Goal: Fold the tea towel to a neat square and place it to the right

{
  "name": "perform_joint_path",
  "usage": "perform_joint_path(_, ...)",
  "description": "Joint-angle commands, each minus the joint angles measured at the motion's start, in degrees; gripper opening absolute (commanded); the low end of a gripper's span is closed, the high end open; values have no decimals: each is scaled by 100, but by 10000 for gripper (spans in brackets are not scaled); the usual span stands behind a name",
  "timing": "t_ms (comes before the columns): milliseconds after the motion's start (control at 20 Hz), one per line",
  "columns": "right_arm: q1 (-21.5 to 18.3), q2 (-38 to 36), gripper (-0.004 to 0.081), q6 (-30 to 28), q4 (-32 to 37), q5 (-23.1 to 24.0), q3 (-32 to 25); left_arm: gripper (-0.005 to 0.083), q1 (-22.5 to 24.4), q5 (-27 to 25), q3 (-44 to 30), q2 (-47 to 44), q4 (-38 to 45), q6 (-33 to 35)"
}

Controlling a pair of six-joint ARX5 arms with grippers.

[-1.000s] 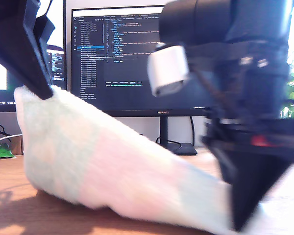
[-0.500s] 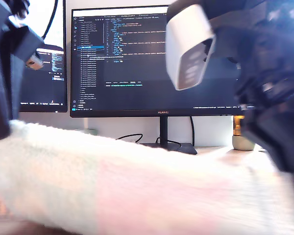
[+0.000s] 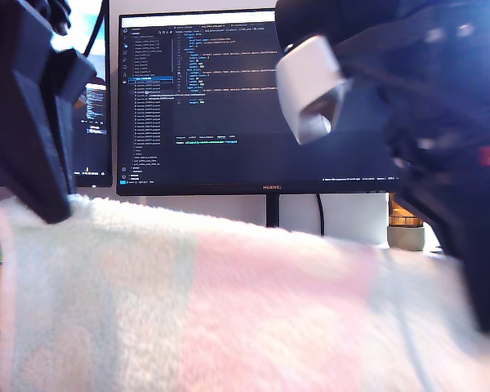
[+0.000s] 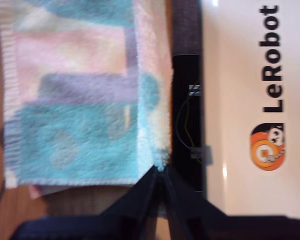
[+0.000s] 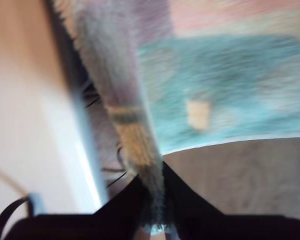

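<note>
Towel (image 3: pixel 229 310) fills the lower half of the exterior view, stretched between two black arms and lifted in front of the monitor (image 3: pixel 220 98). Its top edge runs from the frame's left, just below the tip of the arm there, slightly downward toward the frame's right. The cloth shows a pale mint band on the exterior view's left and a pink band in the middle; the part at the right is blurred.

First gripper (image 4: pixel 160 172): jaws closed on the towel's edge, with a small tuft of cloth pinched at the tips. In this wrist view the towel (image 4: pixel 85 95) shows teal, pink and lilac blocks and a ribbed pale border. A white panel (image 4: pixel 255 100) printed "LeRobot" lies beside the cloth, with a dark strip between them.

Second gripper (image 5: pixel 155 200): jaws closed on a fold of towel (image 5: pixel 225 85) that runs straight out from the tips. The picture is blurred; teal and pink patches are visible, with a brownish surface (image 5: pixel 240 180) beyond the cloth's white hem.

In the exterior view, one arm (image 3: pixel 28 106) stands at the upper left of the frame and another (image 3: pixel 449 147) at the upper right, carrying a white camera housing (image 3: pixel 310 86). Which arm is first or second cannot be told. A small pot (image 3: pixel 407 233) sits at the monitor's lower right.
</note>
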Motion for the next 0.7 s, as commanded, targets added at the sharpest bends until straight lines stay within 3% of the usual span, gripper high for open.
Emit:
perform_joint_path(0, -164, 24, -11, 63, -44, 157, -59, -20, 168, -79, -120, 44, -57, 11)
perform_joint_path(650, -686, 31, -11, -225, 1388, 448, -50, -20, 951, -358, -144, 940, 1121, 212)
